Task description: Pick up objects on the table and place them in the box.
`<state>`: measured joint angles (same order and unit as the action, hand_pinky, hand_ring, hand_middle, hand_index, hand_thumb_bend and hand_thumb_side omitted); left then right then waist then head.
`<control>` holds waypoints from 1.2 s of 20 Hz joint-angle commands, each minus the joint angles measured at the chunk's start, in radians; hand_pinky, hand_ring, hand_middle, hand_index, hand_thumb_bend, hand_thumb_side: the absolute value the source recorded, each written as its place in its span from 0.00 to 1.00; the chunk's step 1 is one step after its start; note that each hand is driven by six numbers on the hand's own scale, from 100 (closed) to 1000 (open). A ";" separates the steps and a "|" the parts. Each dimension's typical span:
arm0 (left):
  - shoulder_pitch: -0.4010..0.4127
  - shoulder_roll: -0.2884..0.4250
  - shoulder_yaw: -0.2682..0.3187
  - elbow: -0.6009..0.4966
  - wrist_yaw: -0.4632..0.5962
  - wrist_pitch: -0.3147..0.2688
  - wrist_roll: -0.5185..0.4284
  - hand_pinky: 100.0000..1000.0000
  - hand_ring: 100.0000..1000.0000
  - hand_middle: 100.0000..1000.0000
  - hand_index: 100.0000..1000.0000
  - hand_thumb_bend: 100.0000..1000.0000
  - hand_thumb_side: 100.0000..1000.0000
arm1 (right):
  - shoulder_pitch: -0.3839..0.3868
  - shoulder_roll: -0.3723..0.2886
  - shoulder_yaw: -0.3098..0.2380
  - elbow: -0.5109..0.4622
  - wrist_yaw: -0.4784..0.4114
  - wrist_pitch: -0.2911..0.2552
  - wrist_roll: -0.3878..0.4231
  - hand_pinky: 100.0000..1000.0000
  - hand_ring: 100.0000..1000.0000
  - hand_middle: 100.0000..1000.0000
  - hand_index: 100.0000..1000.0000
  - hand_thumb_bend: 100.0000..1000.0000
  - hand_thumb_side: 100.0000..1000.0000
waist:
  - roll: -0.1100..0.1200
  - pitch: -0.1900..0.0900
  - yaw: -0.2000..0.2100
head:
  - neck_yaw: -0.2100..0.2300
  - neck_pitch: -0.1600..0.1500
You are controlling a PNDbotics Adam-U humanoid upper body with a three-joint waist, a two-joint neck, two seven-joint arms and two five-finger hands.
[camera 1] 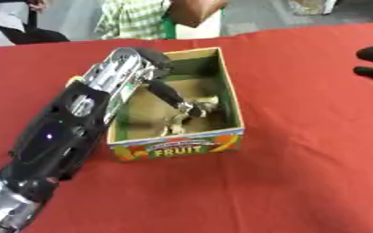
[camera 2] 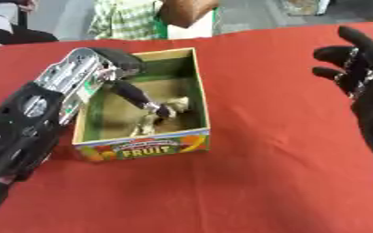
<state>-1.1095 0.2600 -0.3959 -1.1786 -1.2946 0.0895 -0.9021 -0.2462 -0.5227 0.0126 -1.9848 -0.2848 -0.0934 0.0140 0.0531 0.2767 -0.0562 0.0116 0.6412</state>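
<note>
The left hand (camera 1: 182,103) is reaching down inside the box (camera 1: 231,98), its dark fingers (camera 1: 167,93) slanting toward the box floor. A small pale object (camera 1: 191,114) is lying at the fingertips, against the brown bottom near the middle. The view here is poor, so I cannot tell whether the fingers are closing round that object or have let it go; it may be touching them or lying just beside them. The left arm (camera 1: 78,118), black with a silver section, is crossing over the box's left wall from the lower left.

The box is sitting on the red worktop (camera 1: 301,173), green inside, with a printed front panel reading FRUIT facing the robot. The right hand (camera 2: 365,82) is hanging idle at the right edge of the right eye view, fingers spread and relaxed, holding nothing, well apart from the box.

By my judgement the placing step is under way: the object is already within the box walls, so what is left is to let it go, if that is not already done, and withdraw the hand. The next move is calling for the hand to lift straight up, clearing the left wall without dragging the box. One other loose object, a yellow one, is peeking out from behind the left arm on the worktop.
</note>
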 commanded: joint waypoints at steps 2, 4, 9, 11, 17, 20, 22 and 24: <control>-0.029 0.045 0.036 -0.048 0.017 0.018 0.016 0.73 0.94 0.97 1.00 0.96 1.00 | -0.006 -0.015 -0.009 -0.015 -0.002 0.000 -0.004 0.82 0.87 0.71 0.96 0.00 1.00 | -0.005 -0.021 0.001 | -0.005 0.000; -0.033 0.058 0.047 -0.065 0.043 0.021 0.022 0.72 0.93 0.96 1.00 0.94 1.00 | -0.006 -0.015 -0.009 -0.015 -0.002 0.000 -0.005 0.82 0.87 0.71 0.96 0.00 1.00 | -0.005 -0.022 0.002 | -0.006 0.001; -0.042 0.098 0.075 -0.123 0.108 0.037 0.035 0.71 0.91 0.93 1.00 0.84 1.00 | -0.005 -0.016 -0.010 -0.015 -0.002 0.000 -0.007 0.82 0.87 0.71 0.96 0.00 1.00 | -0.005 -0.023 0.005 | -0.008 0.002; -0.043 0.117 0.089 -0.145 0.126 0.049 0.041 0.70 0.90 0.92 1.00 0.76 0.96 | -0.005 -0.016 -0.010 -0.015 -0.002 0.001 -0.008 0.82 0.87 0.71 0.96 0.00 1.00 | -0.004 -0.024 0.007 | -0.010 0.002; -0.031 0.171 0.134 -0.150 0.186 0.113 0.063 0.68 0.87 0.88 1.00 0.54 0.83 | -0.004 -0.016 -0.012 -0.015 -0.001 0.001 -0.010 0.82 0.87 0.71 0.96 0.00 1.00 | -0.004 -0.024 0.011 | -0.011 -0.001; -0.020 0.196 0.158 -0.124 0.218 0.154 0.090 0.67 0.85 0.87 1.00 0.49 0.76 | -0.003 -0.016 -0.013 -0.015 0.000 0.001 -0.011 0.82 0.87 0.71 0.96 0.00 1.00 | -0.004 -0.023 0.012 | -0.012 -0.003; -0.011 0.215 0.172 -0.103 0.243 0.175 0.108 0.67 0.85 0.87 1.00 0.48 0.74 | -0.001 -0.017 -0.014 -0.015 0.001 0.001 -0.012 0.82 0.87 0.71 0.96 0.00 1.00 | -0.004 -0.023 0.014 | -0.013 -0.004; 0.003 0.242 0.175 -0.097 0.274 0.181 0.117 0.67 0.85 0.87 1.00 0.50 0.73 | 0.000 -0.018 -0.014 -0.015 0.003 0.002 -0.012 0.82 0.87 0.71 0.96 0.00 1.00 | -0.003 -0.023 0.017 | -0.015 -0.003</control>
<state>-1.0909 0.4593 -0.2379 -1.2733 -1.0386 0.2603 -0.7943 -0.2396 -0.5226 0.0100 -1.9848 -0.2843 -0.0932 0.0061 0.0536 0.2762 -0.0411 -0.0020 0.6417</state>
